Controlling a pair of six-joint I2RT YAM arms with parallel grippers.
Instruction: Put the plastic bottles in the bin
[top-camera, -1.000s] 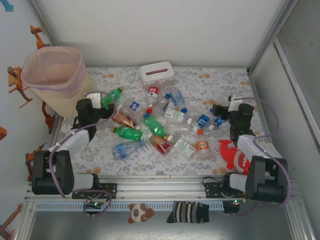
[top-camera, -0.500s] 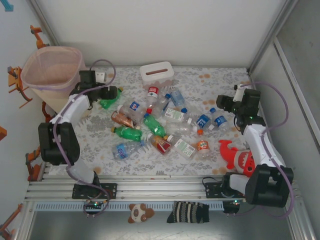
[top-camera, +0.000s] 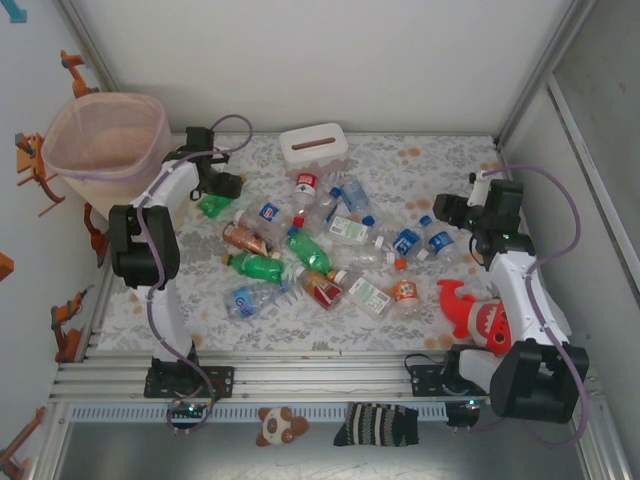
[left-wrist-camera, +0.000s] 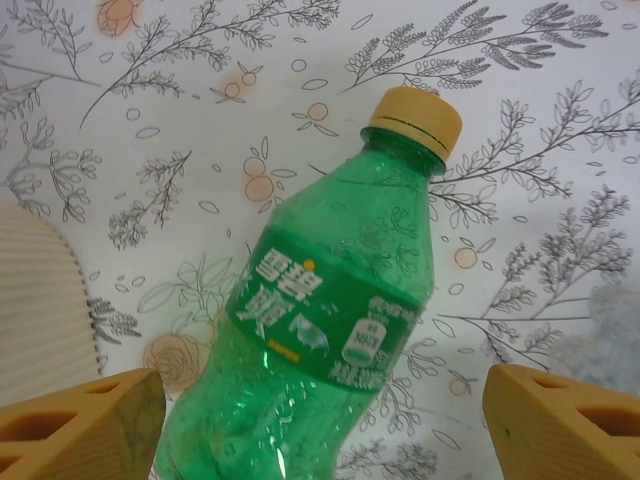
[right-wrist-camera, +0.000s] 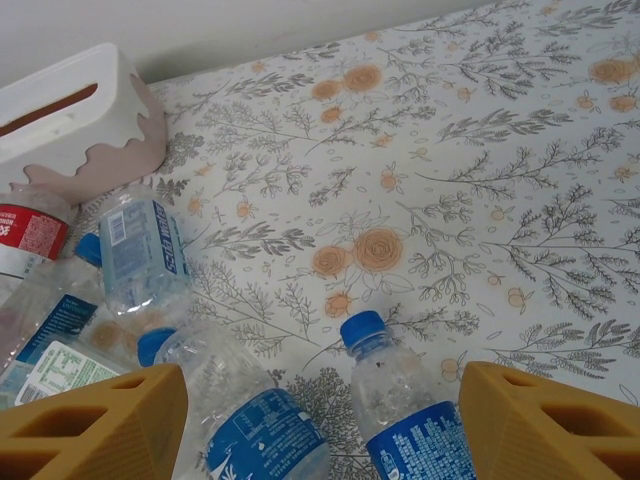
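The bin (top-camera: 105, 148) stands at the far left corner. Just right of it lies a green bottle (top-camera: 212, 206) with a yellow cap. My left gripper (top-camera: 222, 188) hangs over it. In the left wrist view the green bottle (left-wrist-camera: 320, 320) lies between the open fingers (left-wrist-camera: 85, 425), close against the left one and with a gap to the right one. My right gripper (top-camera: 447, 212) is open above two clear bottles with blue labels (top-camera: 437, 240). In the right wrist view one blue-capped bottle (right-wrist-camera: 400, 400) and a second (right-wrist-camera: 240, 420) lie between its fingers (right-wrist-camera: 545, 425). Several more plastic bottles (top-camera: 305, 250) are scattered mid-table.
A white tissue box (top-camera: 313, 148) sits at the back centre and shows again at the upper left of the right wrist view (right-wrist-camera: 75, 115). A red plush shark (top-camera: 478, 315) lies at the front right. Metal frame walls close in both sides.
The left arm shifted and lowered toward the green bottle beside the bin. The right arm rose a little over the blue-label bottles. Both pairs of jaws have narrowed.
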